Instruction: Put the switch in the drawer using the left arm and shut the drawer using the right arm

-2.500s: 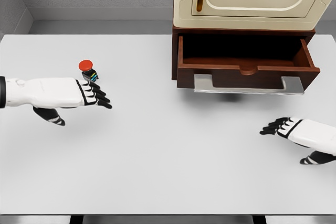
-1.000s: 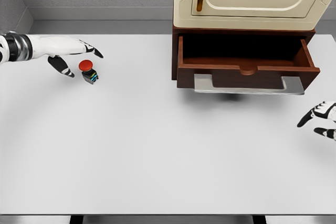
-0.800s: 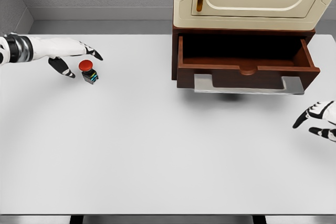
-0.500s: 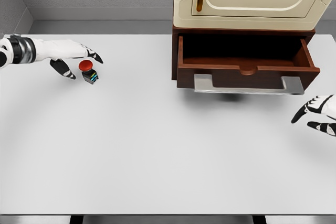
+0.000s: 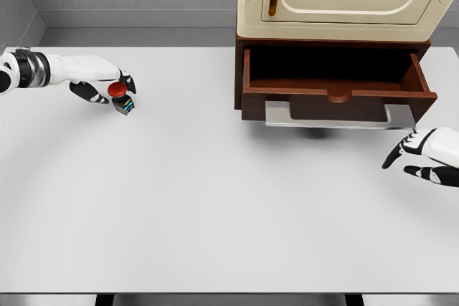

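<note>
At nine o'clock, your left hand [image 5: 100,78] is clasping the switch [image 5: 120,97]; no readable label. Your right hand [image 5: 423,153] is hanging relaxed near the drawer [image 5: 337,85].

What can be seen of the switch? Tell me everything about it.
The switch is a small push-button unit: a round red cap on a dark, boxy base with blue and yellowish marks on its side. It looks like plastic. It stands slightly tilted on the white table, far left of the open drawer. The left robot hand is curled around it, fingers at the red cap; whether it is lifted cannot be told.
</note>
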`<action>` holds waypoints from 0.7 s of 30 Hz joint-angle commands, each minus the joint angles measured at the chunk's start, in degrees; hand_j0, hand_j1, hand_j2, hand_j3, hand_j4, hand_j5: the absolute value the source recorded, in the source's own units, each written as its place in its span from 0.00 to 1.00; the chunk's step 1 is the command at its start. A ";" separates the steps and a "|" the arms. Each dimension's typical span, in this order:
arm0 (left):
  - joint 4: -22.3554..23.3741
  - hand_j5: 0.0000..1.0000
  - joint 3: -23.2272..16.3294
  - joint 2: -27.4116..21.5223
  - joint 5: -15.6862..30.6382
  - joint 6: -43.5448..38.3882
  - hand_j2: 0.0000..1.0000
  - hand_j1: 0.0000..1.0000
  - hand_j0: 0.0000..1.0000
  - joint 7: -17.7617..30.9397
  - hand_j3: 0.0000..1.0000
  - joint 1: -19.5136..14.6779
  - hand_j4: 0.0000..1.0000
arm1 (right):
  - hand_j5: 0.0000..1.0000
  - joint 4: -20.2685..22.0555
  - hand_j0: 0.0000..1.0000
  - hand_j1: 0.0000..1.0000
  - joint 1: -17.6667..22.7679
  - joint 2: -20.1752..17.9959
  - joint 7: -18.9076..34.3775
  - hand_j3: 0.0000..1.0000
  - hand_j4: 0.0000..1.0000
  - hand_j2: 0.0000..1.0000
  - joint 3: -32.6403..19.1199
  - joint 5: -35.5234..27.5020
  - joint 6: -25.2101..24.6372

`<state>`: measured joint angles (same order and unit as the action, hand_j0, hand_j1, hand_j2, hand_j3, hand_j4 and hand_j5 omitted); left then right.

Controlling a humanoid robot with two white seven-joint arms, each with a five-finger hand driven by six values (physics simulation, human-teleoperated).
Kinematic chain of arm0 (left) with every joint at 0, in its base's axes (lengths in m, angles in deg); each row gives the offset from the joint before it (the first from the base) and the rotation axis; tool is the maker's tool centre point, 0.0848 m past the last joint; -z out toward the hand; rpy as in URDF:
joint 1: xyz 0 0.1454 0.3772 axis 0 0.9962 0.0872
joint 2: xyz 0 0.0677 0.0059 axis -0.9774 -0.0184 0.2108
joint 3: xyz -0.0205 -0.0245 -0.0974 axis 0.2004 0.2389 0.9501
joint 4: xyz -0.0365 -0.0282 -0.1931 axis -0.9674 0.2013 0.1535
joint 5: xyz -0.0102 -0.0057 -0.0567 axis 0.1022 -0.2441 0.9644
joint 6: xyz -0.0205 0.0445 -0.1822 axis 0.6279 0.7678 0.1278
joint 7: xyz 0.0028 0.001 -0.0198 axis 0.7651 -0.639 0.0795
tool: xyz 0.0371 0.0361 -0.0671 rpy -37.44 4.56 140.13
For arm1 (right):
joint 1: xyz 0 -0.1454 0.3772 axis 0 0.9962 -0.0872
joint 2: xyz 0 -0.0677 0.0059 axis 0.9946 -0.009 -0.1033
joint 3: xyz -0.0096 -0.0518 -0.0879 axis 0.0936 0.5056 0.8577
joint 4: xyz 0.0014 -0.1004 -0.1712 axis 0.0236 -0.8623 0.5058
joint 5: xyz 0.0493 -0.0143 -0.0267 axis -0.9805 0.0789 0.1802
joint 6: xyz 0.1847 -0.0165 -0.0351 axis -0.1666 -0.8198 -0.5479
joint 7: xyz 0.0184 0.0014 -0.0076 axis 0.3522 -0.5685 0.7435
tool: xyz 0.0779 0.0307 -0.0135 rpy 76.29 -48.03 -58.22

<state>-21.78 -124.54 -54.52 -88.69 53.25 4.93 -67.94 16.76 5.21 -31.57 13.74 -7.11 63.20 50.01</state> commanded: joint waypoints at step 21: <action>-2.32 0.40 -0.75 0.31 0.10 -0.13 0.40 0.40 0.40 -0.01 0.40 -0.18 0.40 | 0.57 -0.06 0.57 0.57 2.37 -1.39 -0.02 0.57 0.57 0.57 0.05 -0.43 -0.17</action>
<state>-23.51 -125.43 -54.07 -88.95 53.30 4.96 -68.12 16.68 7.67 -33.00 13.74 -7.04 63.19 50.00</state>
